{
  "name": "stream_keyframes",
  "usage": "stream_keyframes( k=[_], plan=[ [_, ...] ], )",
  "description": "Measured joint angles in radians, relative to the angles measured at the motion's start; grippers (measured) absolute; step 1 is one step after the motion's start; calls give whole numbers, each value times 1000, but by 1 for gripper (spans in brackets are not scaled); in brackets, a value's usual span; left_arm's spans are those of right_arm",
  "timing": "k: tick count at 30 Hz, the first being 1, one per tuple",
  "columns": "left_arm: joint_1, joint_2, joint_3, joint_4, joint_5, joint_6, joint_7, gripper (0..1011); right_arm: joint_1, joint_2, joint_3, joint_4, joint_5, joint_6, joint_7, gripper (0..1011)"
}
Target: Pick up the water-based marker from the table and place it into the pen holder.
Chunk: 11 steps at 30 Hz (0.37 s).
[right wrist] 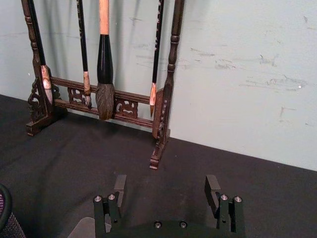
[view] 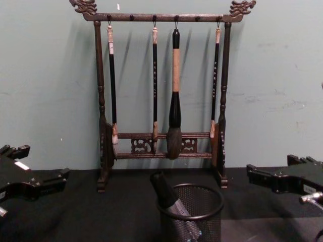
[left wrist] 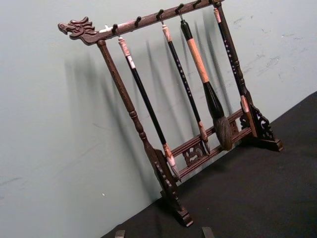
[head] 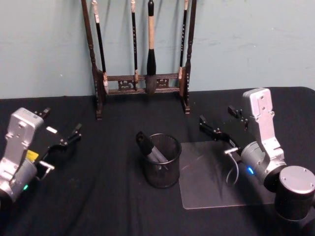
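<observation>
The water-based marker (head: 150, 148), dark with a grey barrel, stands slanted inside the pen holder (head: 165, 178), a round black wire-mesh cup at the middle of the black table (head: 98, 196). Its cap end pokes above the rim toward the left. From the chest view the marker (view: 168, 196) leans against the left inside of the pen holder (view: 204, 222). My left gripper (head: 63, 121) hovers open and empty at the left, well away from the cup. My right gripper (head: 215, 114) is open and empty at the right, its fingertips (right wrist: 120, 183) spread wide in the right wrist view.
A tall dark wooden brush rack (head: 142, 83) with several hanging brushes stands at the back against the pale wall. A clear, greyish sheet (head: 216, 177) lies flat on the cloth right of the cup, partly under my right arm.
</observation>
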Motion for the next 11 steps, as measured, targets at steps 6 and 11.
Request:
stream_keyframes(
  k=[6,11],
  plan=[
    [0,0,0,0,0,0,0,1001,0,0,0,0,0,0,0,1002],
    [0,0,0,0,0,0,0,1001,0,0,0,0,0,0,0,1002]
  ],
)
